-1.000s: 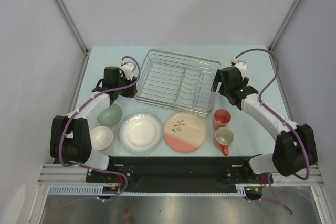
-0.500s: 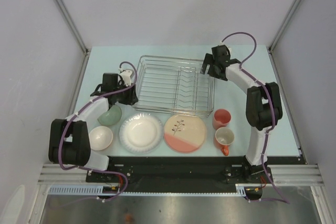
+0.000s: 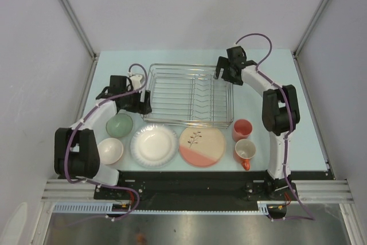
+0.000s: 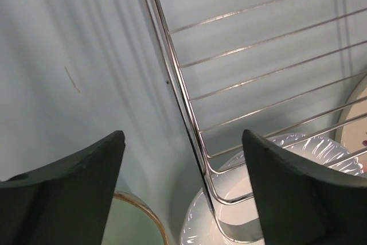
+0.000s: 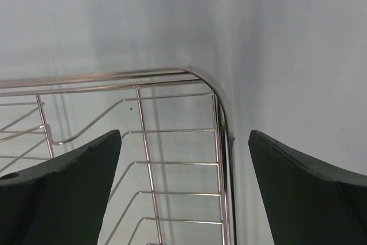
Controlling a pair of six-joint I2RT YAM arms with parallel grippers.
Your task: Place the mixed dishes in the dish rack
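Straddling the near left rim of the rack point(image 4: 184, 113), the left pincer point(image 4: 183, 142) is spread wide, one dark jaw on each side of the wire; whether either touches it cannot be told. The right pincer point(image 5: 184, 139) is spread too, over the rack's far right corner, with the rounded corner wire between its jaws. The rack lies flat on the far middle of the counter point(image 3: 258, 101), its divider prongs toward the right side. All the dishes stand outside it, along its near side: a white bowl point(image 3: 110, 150) and a green bowl point(image 3: 119, 124) at the left, then the white plate point(image 3: 153, 145) and the cream plate point(image 3: 202, 145) side by side, then the cup point(image 3: 242, 129) with the mug point(image 3: 245, 151) just nearer. The counter is pale blue and matte, closed in by plain grey walls with metal posts at the far corners, and a dark rail runs along its near edge. Only the top view shows the cup, the mug and the white bowl. The left wrist view adds the green bowl's thin gold rim, the white plate's ruffles seen through the rack's corner wires, a sliver of the cream plate, and a small dark scratch on the counter. The right wrist view shows only rack wire and counter.
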